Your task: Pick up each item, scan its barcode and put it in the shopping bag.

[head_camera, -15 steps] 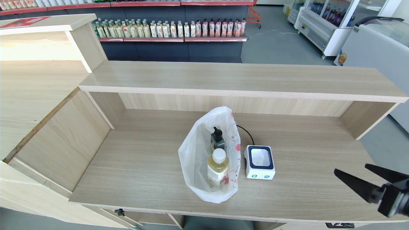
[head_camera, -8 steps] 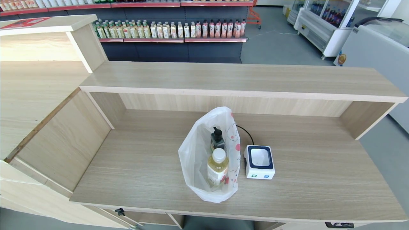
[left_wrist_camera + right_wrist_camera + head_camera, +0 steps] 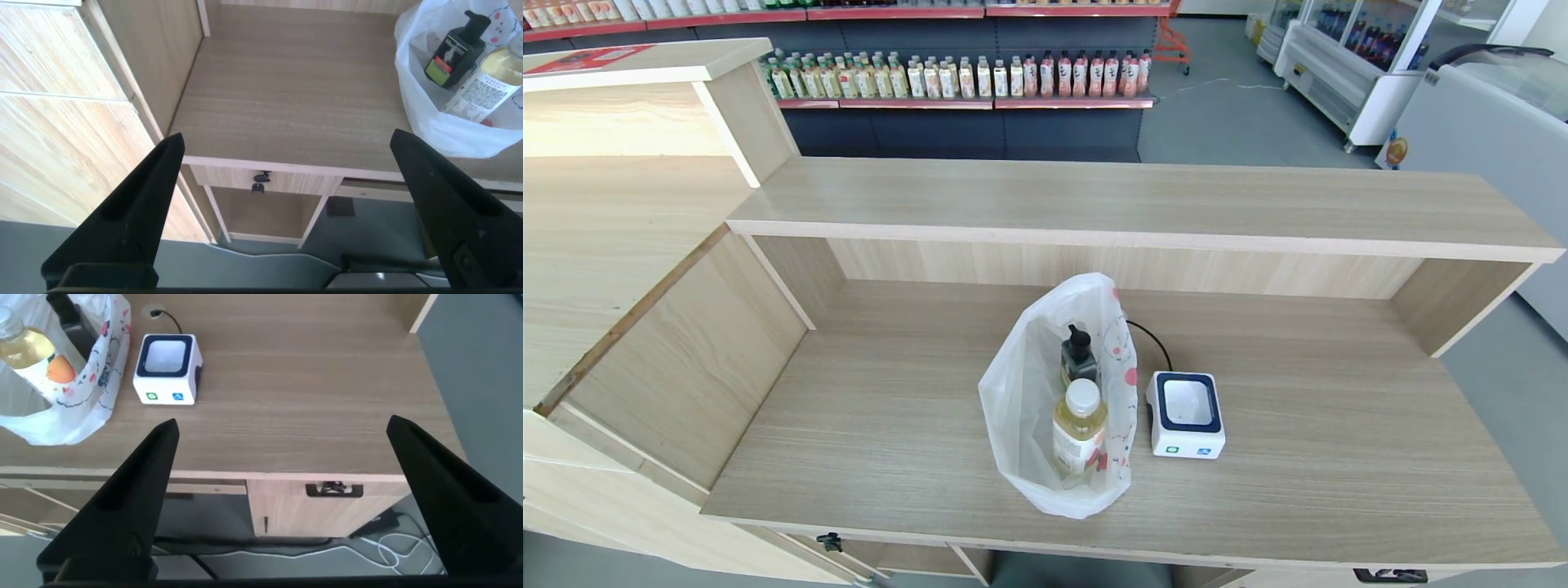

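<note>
A white plastic shopping bag (image 3: pixel 1023 408) stands open in the middle of the wooden counter (image 3: pixel 1339 457). Inside it are a yellow drink bottle (image 3: pixel 1080 429) with a white cap and a dark pump bottle (image 3: pixel 1079 357) behind it. Both bottles also show in the bag (image 3: pixel 425 90) in the left wrist view. A white barcode scanner (image 3: pixel 1186 413) sits just right of the bag. My left gripper (image 3: pixel 290 208) is open, held off the counter's front edge to the left of the bag. My right gripper (image 3: pixel 282 498) is open too, off the front edge to the right of the scanner (image 3: pixel 166 369).
A raised wooden ledge (image 3: pixel 1143 204) runs along the back of the counter, with side panels left and right. A black cable (image 3: pixel 1153 339) leads back from the scanner. Drawer fronts with handles (image 3: pixel 331 488) sit under the front edge. Shelves of bottles (image 3: pixel 964 75) stand far behind.
My right gripper, seen at the head view's lower right one second ago, has drawn back out of that view. Bag, bottles and scanner have not moved.
</note>
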